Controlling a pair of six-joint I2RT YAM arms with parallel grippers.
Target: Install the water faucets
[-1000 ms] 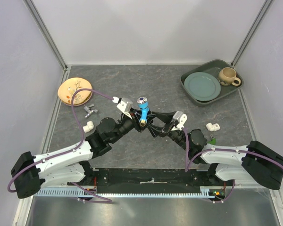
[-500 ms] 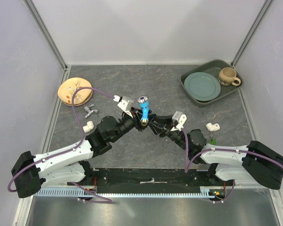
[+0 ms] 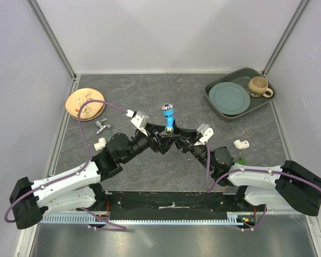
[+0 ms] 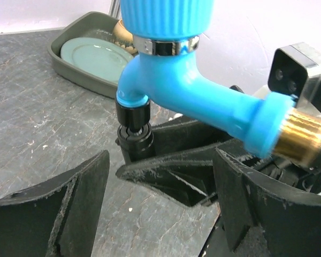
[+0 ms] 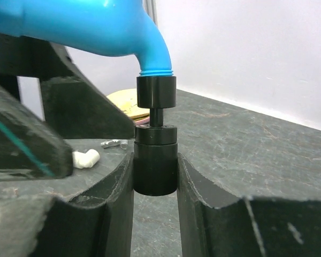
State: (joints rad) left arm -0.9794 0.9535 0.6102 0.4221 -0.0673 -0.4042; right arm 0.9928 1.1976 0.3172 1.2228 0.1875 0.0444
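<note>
The blue faucet [image 3: 168, 118] was at the middle of the table [image 3: 150, 91], between the two arms. The right claw [image 5: 155, 172] was clamped on its black end piece [image 5: 155, 144], the spout pointing down into it. The left claw [image 4: 163, 176] was spread apart, a finger on either side of the faucet without gripping it. The brass threaded tip [image 4: 302, 140] lay just above one finger. The green faucet [image 3: 241, 159] showed only as a sliver beside the right arm.
</note>
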